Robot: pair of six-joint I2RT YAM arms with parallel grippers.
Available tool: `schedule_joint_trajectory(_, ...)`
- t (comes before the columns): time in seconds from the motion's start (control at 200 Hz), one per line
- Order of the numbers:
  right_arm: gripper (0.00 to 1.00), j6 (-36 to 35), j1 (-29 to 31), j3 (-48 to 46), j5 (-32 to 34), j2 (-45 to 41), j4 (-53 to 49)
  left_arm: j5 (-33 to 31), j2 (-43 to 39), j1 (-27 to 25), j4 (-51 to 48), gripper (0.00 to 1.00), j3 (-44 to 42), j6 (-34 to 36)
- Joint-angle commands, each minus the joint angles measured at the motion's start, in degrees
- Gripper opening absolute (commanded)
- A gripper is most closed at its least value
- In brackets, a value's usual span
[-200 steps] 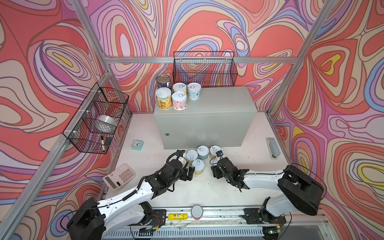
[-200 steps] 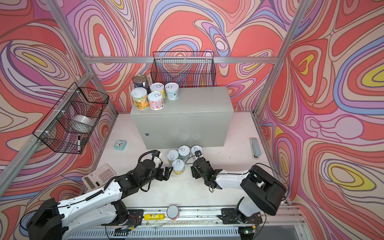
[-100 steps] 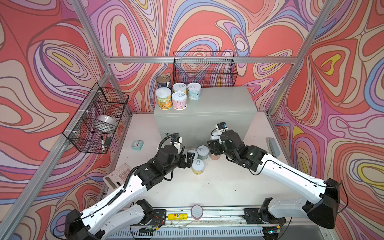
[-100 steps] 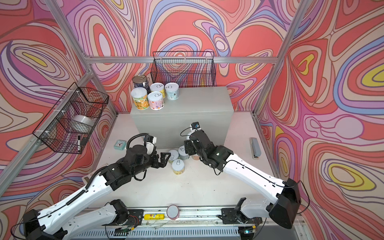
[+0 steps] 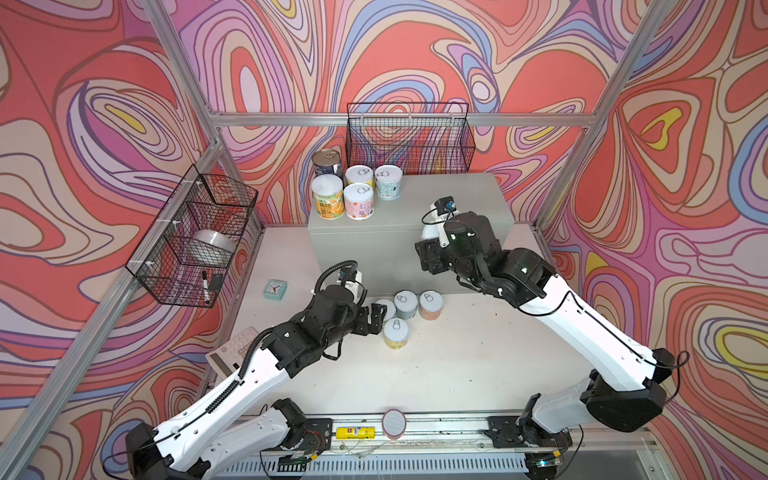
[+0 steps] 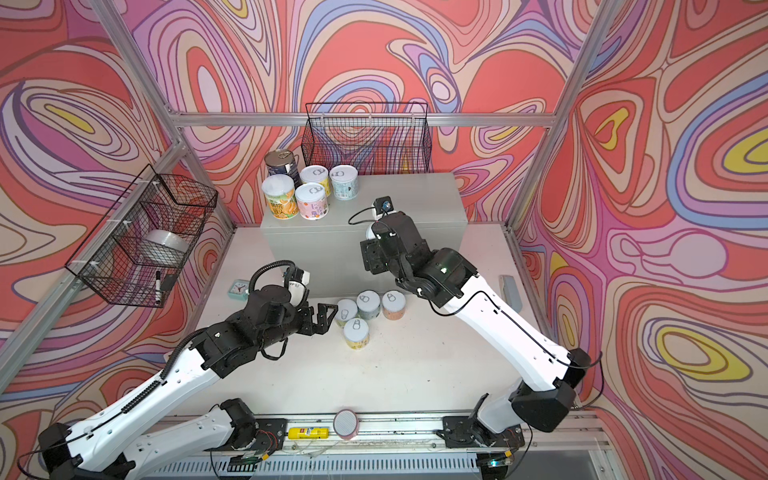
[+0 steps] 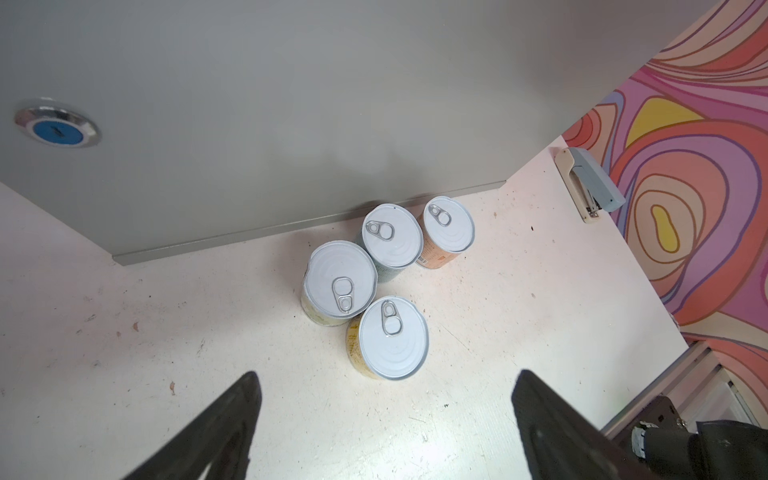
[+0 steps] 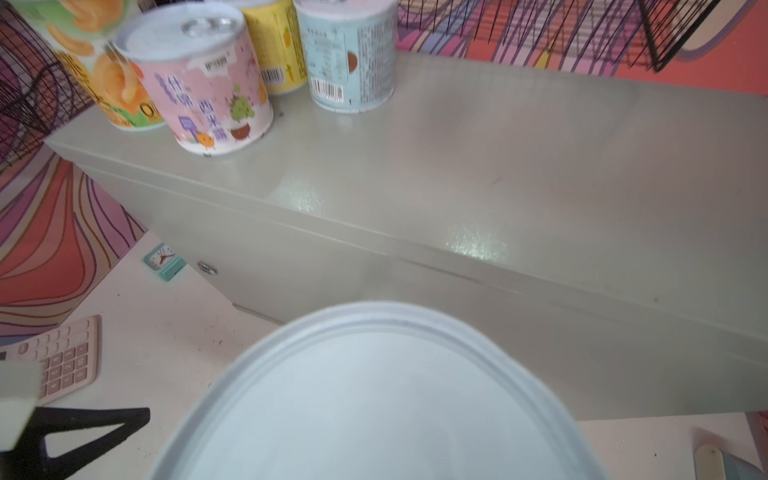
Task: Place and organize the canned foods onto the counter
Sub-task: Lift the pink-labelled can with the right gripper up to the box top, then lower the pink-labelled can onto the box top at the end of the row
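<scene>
Five canned foods stand at the back left of the grey counter: a dark blue tin, a yellow-orange one and three short ones, the front one pink-labelled. Several short cans cluster on the table against the counter's front, also seen in a top view. My left gripper hangs open just left of that cluster with nothing between its fingers. My right gripper is raised in front of the counter's front edge, shut on a white-lidded can.
A black wire basket hangs behind the counter and another on the left wall. A teal clock and a calculator lie at the left, a stapler at the right. A yellow tube and a round disc sit at the front rail.
My right gripper has risen from the table with a can, up to the counter's front edge. My left gripper has stayed open beside the cluster, but has risen as well.
</scene>
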Motion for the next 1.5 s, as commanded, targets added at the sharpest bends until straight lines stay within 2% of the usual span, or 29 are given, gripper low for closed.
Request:
schedule_joint_trajectory(0.0, 0.0, -4.0, 0.0, 4.7, 2.0, 3.2, 0.6, -0.3, -0.6, 0.2, -0.6, 0.96, -1.0, -0.9)
schedule_joint_trajectory(0.15, 0.0, -6.4, -0.5, 10.4, 1.4, 7.7, 1.2, -1.6, -1.0, 0.2, -1.2, 0.95, -1.1, -0.6)
schedule_joint_trajectory(0.461, 0.0, -8.4, -5.5, 21.5, -3.3, 15.9, 1.9, -1.1, -0.7, 0.2, -1.0, 0.95, -0.4, 1.0)
schedule_joint_trajectory(0.761, 0.0, -7.4, -9.0, 27.1, -8.5, 22.8, 3.2, -1.2, -1.4, 0.2, -1.4, 0.94, -1.1, 1.6)
schedule_joint_trajectory(1.051, 0.0, -7.9, -9.7, 34.1, -9.9, 28.0, 1.8, -1.2, -1.1, 0.2, -1.0, 0.94, -1.4, 2.3)
schedule_joint_trajectory(1.357, 0.0, -8.2, -9.7, 35.7, -10.3, 30.9, 1.4, -1.7, -1.4, 0.2, -1.0, 0.94, -2.3, 2.2)
schedule_joint_trajectory(1.382, 0.05, -8.2, -9.7, 35.8, -10.2, 31.1, 1.2, -1.7, -1.4, 0.2, -1.0, 0.94, -2.3, 2.3)
schedule_joint_trajectory(1.447, 0.26, -8.1, -9.7, 35.9, -10.2, 31.4, 1.2, -1.8, -1.1, 0.2, -1.0, 0.94, -2.3, 2.2)
schedule_joint_trajectory(1.492, 0.34, -8.0, -9.6, 36.0, -10.2, 31.7, 1.1, -1.7, -0.9, 0.2, -1.0, 0.94, -2.3, 2.2)
